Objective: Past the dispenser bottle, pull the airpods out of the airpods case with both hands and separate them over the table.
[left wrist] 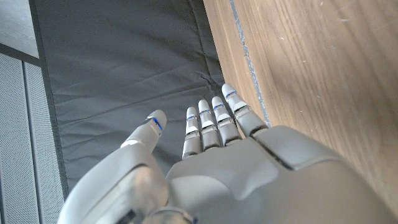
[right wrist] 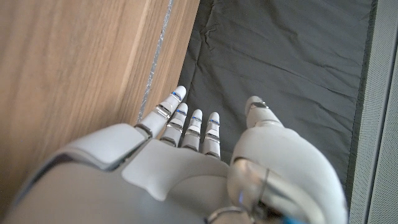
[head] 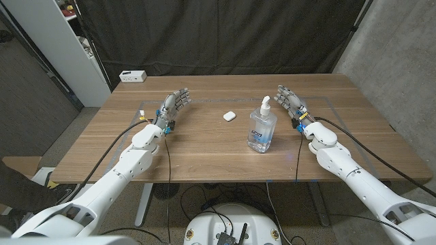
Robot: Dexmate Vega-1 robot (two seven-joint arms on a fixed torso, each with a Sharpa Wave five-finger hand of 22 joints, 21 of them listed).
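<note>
Dark curtain (head: pixel 225 34) behind; small airpods case (head: pixel 229 116) lid state unreadable.

Closed white airpods case (head: pixel 229 116) near upright dispenser bottle (head: pixel 259 127).

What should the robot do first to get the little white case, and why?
Probably bring the left hand in toward the airpods case. Both hands are open and empty, the case lies closed and untouched past the dispenser bottle, and the bottle stands between the case and the right hand.
</note>
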